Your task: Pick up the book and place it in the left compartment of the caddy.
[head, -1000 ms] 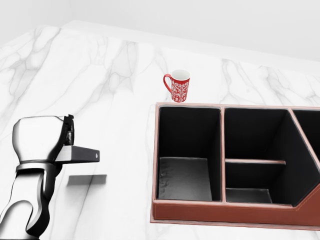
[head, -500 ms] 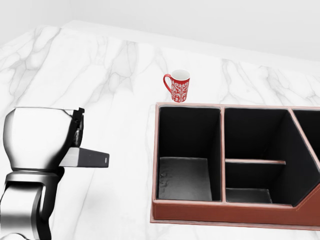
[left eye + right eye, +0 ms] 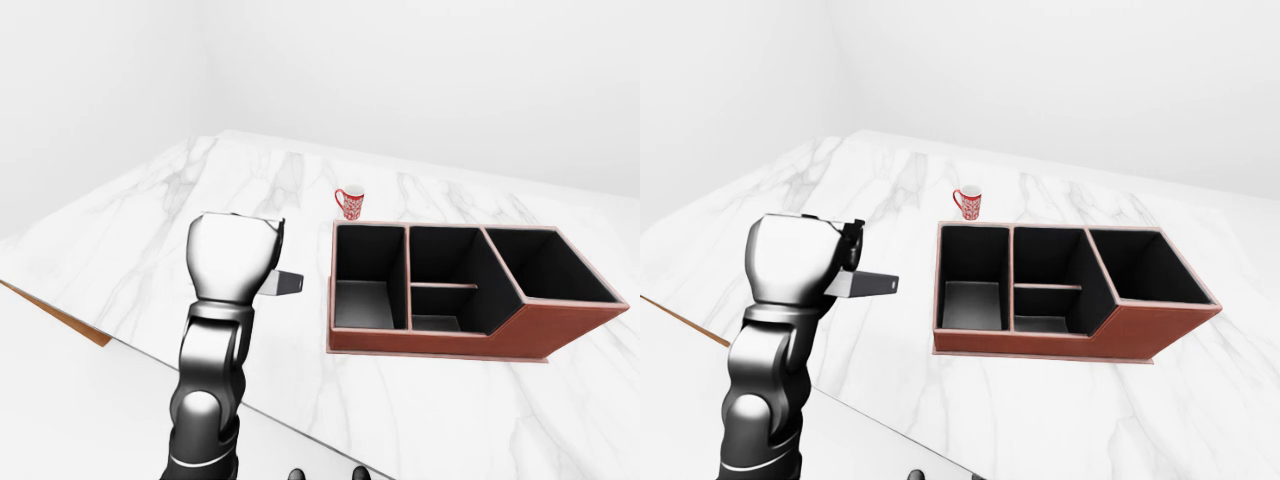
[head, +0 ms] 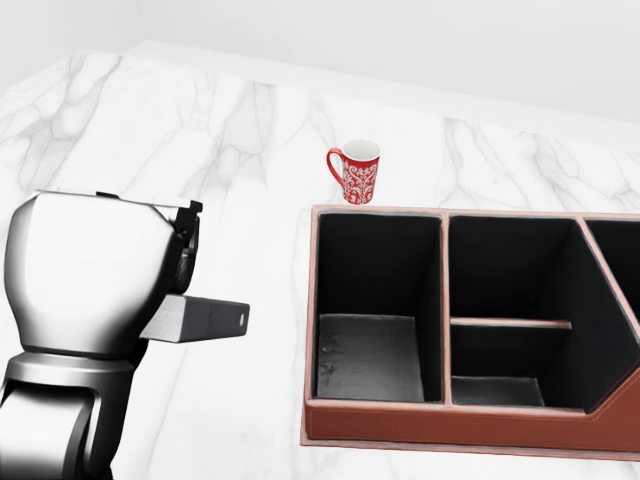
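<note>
**Book in the air, on its way to the caddy**

The marble tabletop (image 4: 220,130) fills most of each view. On it, at the right of the head view, sits the brown caddy (image 4: 450,425) with black-lined compartments: a tall left compartment (image 4: 375,300), a middle one split by a low divider, and a slanted one at the right edge. All look empty.

The left arm rises from the bottom left of the head view, and the left robot hand (image 4: 185,265) sits at its top, behind the bulky wrist. Its fingers are mostly hidden by that wrist, but they are clamped on the book (image 4: 200,320), which sticks out flat toward the caddy, clear of the tabletop. The book lies left of the caddy, near its left wall but not over it. The right robot hand does not show in any view.

A red patterned mug (image 4: 355,170) stands just above the caddy's upper-left corner in the head view, apart from the rim.

The step in hand appears to be the carry: the book is lifted and not yet over its target. The next move likely calls for travel rightward until the book is above the left compartment, then a tilt or lowering so it clears the rim before release. The mug looks out of the path.
</note>
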`<state>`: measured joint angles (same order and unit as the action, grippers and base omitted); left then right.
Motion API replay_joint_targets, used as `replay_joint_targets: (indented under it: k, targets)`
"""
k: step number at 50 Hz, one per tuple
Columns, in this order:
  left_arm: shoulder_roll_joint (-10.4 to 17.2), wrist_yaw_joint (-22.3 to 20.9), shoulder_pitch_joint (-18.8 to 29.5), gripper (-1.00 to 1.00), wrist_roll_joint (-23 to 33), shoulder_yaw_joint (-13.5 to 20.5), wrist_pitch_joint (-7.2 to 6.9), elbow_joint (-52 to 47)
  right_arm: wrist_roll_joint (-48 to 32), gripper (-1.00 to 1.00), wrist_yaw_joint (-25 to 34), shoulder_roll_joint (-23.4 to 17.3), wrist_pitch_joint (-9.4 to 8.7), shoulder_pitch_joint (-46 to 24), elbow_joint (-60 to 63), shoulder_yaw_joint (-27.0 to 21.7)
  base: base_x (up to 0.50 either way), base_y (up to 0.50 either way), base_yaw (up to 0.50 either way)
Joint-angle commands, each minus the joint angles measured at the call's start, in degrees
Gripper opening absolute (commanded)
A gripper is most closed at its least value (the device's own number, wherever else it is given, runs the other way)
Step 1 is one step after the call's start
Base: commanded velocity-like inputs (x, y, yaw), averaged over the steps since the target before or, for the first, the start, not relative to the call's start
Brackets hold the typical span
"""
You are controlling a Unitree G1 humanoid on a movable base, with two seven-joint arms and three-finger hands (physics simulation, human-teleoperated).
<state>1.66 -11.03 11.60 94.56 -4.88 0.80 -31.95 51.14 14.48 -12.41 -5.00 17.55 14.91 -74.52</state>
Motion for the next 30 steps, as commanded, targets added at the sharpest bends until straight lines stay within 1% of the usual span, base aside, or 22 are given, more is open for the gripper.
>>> replay_joint_targets:
  k: [1, 6, 13, 15, 20, 21, 26, 28, 30]
  targets:
    - [-2.8, -4.7, 3.3, -1.00, 2.2, -2.5, 1.02, -5.3, 0.1, 1.00, -0.1, 0.0, 0.00, 0.1, 0.2, 0.0, 0.00, 0.00, 0.00]
    - [-4.4, -6.4, 3.7, -1.00, 3.9, -4.4, 1.73, -6.5, -0.2, 1.00, 0.1, 0.1, 0.00, -0.1, -0.1, 0.2, 0.00, 0.00, 0.00]
    - [-5.1, -7.6, 5.3, -1.00, 4.9, -4.9, 2.20, -6.0, 0.1, 1.00, -0.1, 0.1, 0.00, 0.1, 0.3, -0.1, 0.00, 0.00, 0.00]
    - [-5.9, -9.7, 6.4, -1.00, 5.6, -5.5, 2.43, -7.3, 0.0, 1.00, 0.0, 0.1, 0.00, 0.0, 0.1, -0.1, 0.00, 0.00, 0.00]
    - [-7.1, -11.2, 6.9, -1.00, 6.6, -6.6, 2.88, -8.7, -0.1, 1.00, 0.0, 0.0, 0.00, 0.0, 0.0, 0.1, 0.00, 0.00, 0.00]
    - [-7.7, -11.7, 7.0, -1.00, 7.0, -7.2, 3.00, -9.0, 0.0, 1.00, 0.0, 0.1, 0.00, 0.0, 0.0, 0.0, 0.00, 0.00, 0.00]
    - [-9.2, -11.7, 6.7, -1.00, 8.7, -9.0, 3.38, -8.8, -0.1, 1.00, 0.1, -0.1, 0.00, -0.1, -0.3, 0.1, 0.00, 0.00, 0.00]
    - [-9.5, -11.0, 6.3, -1.00, 9.7, -9.7, 3.60, -8.3, 0.0, 1.00, 0.1, -0.1, 0.00, -0.1, -0.2, 0.2, 0.00, 0.00, 0.00]
    - [-9.9, -10.9, 6.4, -1.00, 9.6, -9.9, 3.53, -8.0, 0.0, 1.00, 0.1, 0.0, 0.00, 0.0, -0.2, 0.1, 0.00, 0.00, 0.00]
